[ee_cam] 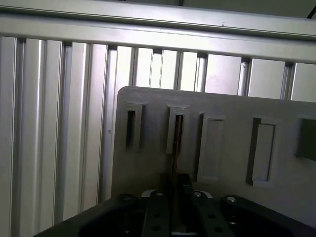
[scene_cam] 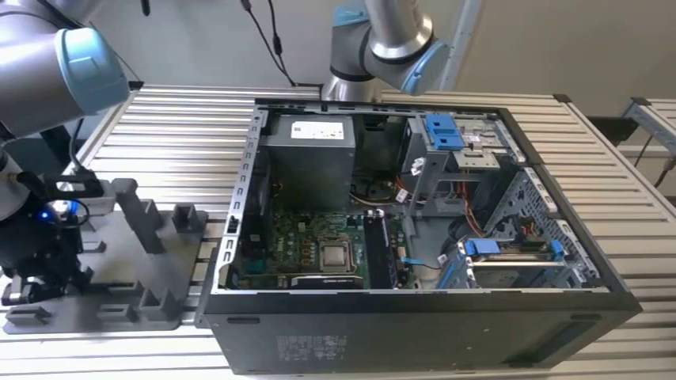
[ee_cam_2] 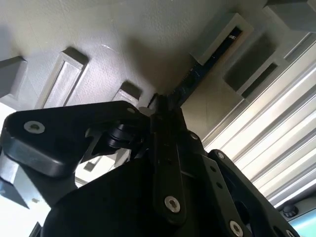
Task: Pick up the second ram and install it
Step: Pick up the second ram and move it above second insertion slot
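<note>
In both wrist views the second ram [ee_cam: 176, 143] appears edge-on, a thin dark stick [ee_cam_2: 207, 59] standing in a slot of the grey holder plate [ee_cam: 232, 113]. My gripper [ee_cam: 175, 197] sits right on the stick's near end, one finger on each side, shut on it [ee_cam_2: 159, 109]. The stick's far end is still inside its slot. In the exterior view my gripper [scene_cam: 37, 281] hangs low over the grey holder plate [scene_cam: 158, 269] at the exterior view's left, and the stick itself is hidden behind it.
An open black computer case [scene_cam: 423, 332] lies on the slatted aluminium table [scene_cam: 180, 127], its motherboard [scene_cam: 306, 249] and long black sockets [scene_cam: 378, 253] exposed. Grey posts [scene_cam: 132, 210] rise from the holder plate. A second arm [scene_cam: 381, 47] stands behind the case.
</note>
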